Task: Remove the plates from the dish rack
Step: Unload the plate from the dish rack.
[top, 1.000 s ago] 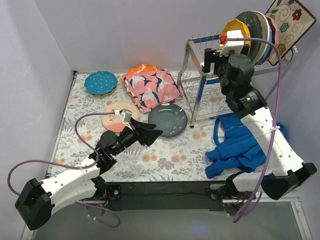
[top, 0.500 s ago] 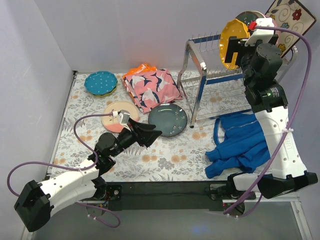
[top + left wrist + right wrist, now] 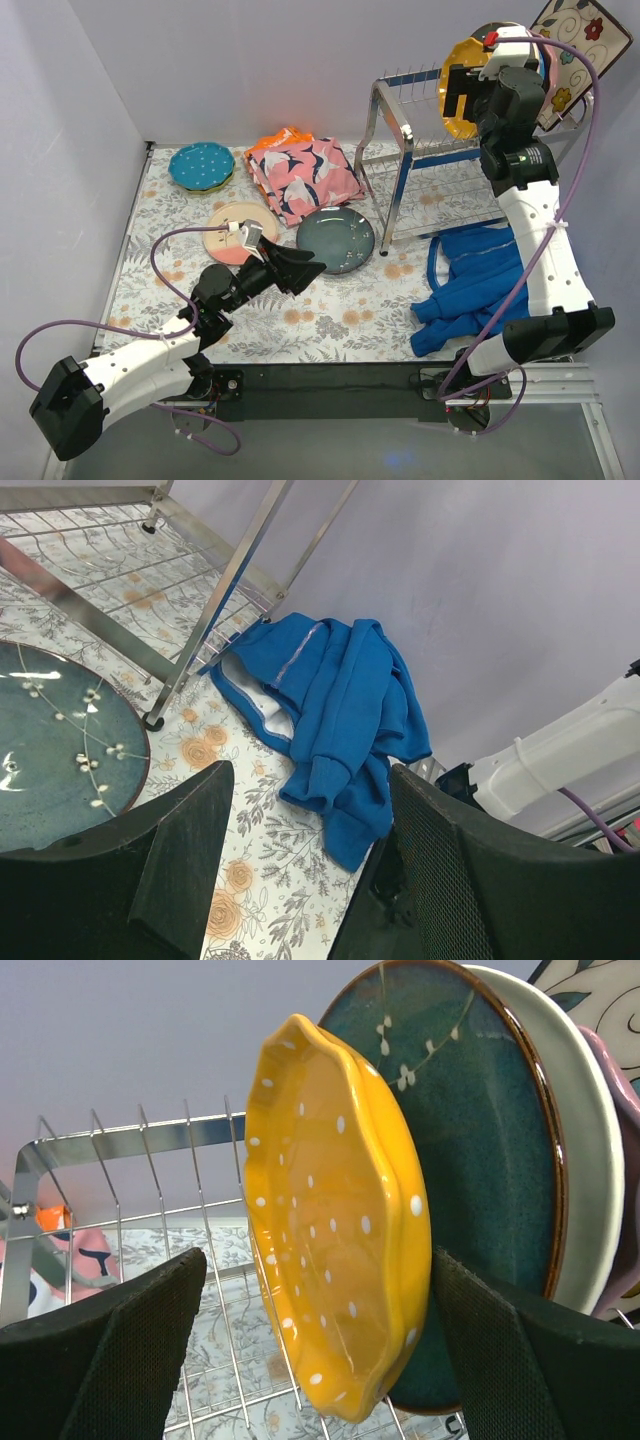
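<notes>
**Table** [image 3: 330,325], floral cover, seen from above.

**Dish rack** [image 3: 404,190], chrome wire, stands at the far right. Its upper tier carries the racked plates [image 3: 500,1110], packed on edge toward the right end. The square floral plate [image 3: 578,40] is rearmost. The orange dotted plate [image 3: 330,1190] is foremost, its face turned toward the bare prongs.

**Unloaded plates** lie flat at centre and left: a dark teal plate [image 3: 336,240], a cream-pink plate [image 3: 232,225] and a blue dotted plate [image 3: 201,165].

**Right gripper** [image 3: 315,1260] is raised to the upper tier, jaws spread wide, with the orange dotted plate standing between them. The disc is upright and its rim runs top to bottom in the wrist view, so closing would probably pinch it across its thickness. Whether either pad already touches the plate cannot be told from this angle.

**Left gripper** [image 3: 305,775], jaws apart and empty, hovers clear above the table, well apart from the upper tier. The right arm is clearly the nearer to the racked plates.
</notes>
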You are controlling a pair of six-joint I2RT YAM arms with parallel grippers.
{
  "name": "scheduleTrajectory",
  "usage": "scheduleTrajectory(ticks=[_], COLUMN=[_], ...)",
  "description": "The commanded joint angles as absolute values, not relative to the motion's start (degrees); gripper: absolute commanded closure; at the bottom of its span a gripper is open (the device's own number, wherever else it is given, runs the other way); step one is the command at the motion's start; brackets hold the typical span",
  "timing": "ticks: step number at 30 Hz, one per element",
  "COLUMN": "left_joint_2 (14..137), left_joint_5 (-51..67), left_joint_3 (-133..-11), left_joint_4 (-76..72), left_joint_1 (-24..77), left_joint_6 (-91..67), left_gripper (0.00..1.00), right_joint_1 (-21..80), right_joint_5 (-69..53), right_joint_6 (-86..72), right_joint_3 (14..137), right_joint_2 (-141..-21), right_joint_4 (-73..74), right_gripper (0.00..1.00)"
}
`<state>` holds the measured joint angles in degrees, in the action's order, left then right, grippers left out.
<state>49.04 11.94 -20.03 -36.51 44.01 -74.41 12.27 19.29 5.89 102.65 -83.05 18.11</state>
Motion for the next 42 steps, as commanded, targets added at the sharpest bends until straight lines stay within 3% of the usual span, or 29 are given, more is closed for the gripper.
scheduleTrajectory(ticks=[1, 7, 16, 20, 34, 42], left_joint_2=[48.0, 48.3, 48.3, 49.1, 48.1, 47.9], left_joint_5=[12.2, 12.3, 12.0, 12.7, 13.0, 11.7], left_joint_3=[-19.8, -20.0, -19.9, -20.3, -20.7, -20.6], left_joint_4=[-37.5, -37.4, -37.2, -37.1, -36.2, -35.8], left_joint_1=[44.1, 44.2, 44.2, 44.1, 44.2, 44.1], left_joint_6=[-74.4, -74.2, -74.1, -74.3, -74.4, -73.7], left_gripper=[0.38, 0.38, 0.38, 0.38, 0.38, 0.39], right_joint_1=[11.0, 8.2, 6.3, 6.1, 5.8, 5.9], right_joint_5=[18.8, 10.4, 7.2, 7.6, 6.9, 6.9], right_joint_6=[6.2, 4.5, 4.5, 4.9, 8.7, 9.1], right_joint_3=[106.3, 105.6, 104.7, 104.4, 101.5, 102.4], right_joint_2=[-84.3, -86.3, -87.1, -86.7, -85.1, -84.6], right_joint_4=[16.2, 16.2, 15.7, 15.6, 12.0, 11.7], right_gripper=[0.02, 0.05, 0.18, 0.32, 0.62, 0.96])
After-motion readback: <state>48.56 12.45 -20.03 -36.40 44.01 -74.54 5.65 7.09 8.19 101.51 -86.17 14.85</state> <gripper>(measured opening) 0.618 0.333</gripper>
